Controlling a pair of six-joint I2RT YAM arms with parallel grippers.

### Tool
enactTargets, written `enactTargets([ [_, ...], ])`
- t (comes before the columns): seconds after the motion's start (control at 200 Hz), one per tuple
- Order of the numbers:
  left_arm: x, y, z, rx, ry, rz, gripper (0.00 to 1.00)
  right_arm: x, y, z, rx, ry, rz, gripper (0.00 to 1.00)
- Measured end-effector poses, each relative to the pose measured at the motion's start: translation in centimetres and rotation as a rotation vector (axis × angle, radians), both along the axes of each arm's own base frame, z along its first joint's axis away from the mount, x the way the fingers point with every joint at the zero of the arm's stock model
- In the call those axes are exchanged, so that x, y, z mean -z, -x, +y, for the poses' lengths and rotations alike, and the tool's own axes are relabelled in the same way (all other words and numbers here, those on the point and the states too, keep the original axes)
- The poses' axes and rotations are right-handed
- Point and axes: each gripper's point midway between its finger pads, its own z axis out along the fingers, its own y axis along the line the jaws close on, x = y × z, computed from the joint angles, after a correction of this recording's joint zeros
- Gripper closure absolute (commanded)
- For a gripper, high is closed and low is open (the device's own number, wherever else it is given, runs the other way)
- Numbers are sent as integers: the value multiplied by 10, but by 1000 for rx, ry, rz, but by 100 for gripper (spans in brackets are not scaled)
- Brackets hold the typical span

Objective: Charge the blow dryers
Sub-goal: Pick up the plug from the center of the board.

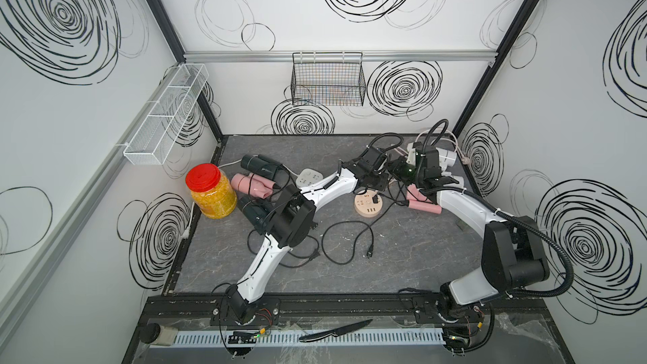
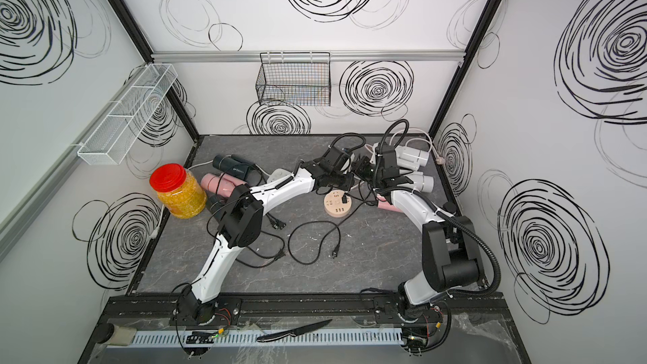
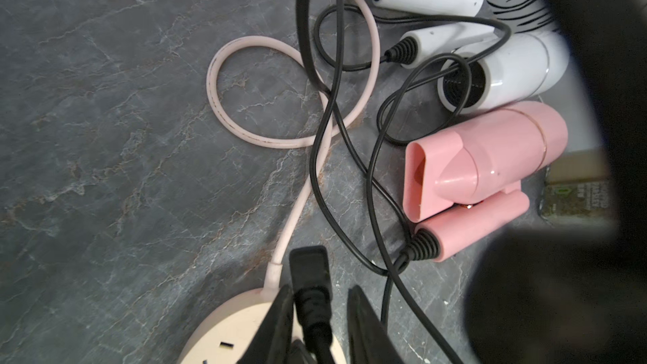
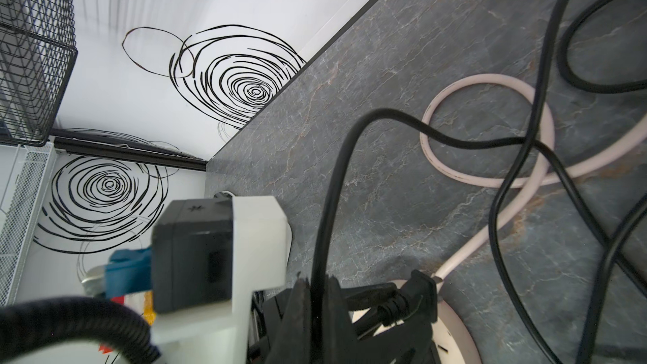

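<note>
1. Left rear of the tabletop (image 1: 402, 267): two dark dryers (image 1: 261, 166) and a pink dryer (image 1: 250, 185) lie close together. Their cords loop under the left arm's elbow, and a free plug (image 1: 370, 252) lies near. Risk: the elbow snags a loop and drags a dryer.
2. The left hand (image 3: 320, 288) hangs over the round hub (image 3: 238, 327), jaws apart around a black plug (image 3: 308, 267). One finger touches the plug and a gap shows at the other. Risk: the closing jaws turn the plug, so the prongs miss the slots. Prong direction cannot be told.
3. The right hand (image 4: 317, 281) is clamped on a black cord (image 4: 336, 176), just beside the hub. Risk: a pull on this cord tugs the plug from the left hand or slides the hub, which looks unfixed.
4. Right rear: a second pink dryer (image 3: 490, 155) and two white dryers (image 3: 507, 68) lie beside each other. Their cords cross the hub's pink lead (image 3: 217, 106). Risk: tension in one cord moves a neighbouring dryer.
5. Mesh tray (image 1: 168, 113), left wall: three compartments, nothing visible in them.
6. Jar (image 1: 210, 197), beside the left dryers: red lid on, filled with yellow pieces. Risk: a dragged dryer knocks it.
7. Wire basket (image 1: 327, 78), rear wall: no contents seen.
</note>
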Motion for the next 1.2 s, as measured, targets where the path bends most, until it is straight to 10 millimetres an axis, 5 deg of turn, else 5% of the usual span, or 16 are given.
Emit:
enactTargets([
  [0.325,-1,-5,1,4,-12,-24,94,1,0,1,-2,-11,-5,95],
  [0.54,2,-8,7,113,-54,-78,94,0,2,-1,-18,-24,-3,54],
  [0.716,5,-16,23,223,-107,-123,93,-9,13,-5,-33,-47,-14,30],
  [0.941,-9,-17,50,402,-141,-173,91,-33,41,-12,-73,-42,-76,13],
  [1.201,-14,6,68,670,-229,-229,92,-46,69,-26,-156,13,-118,0],
])
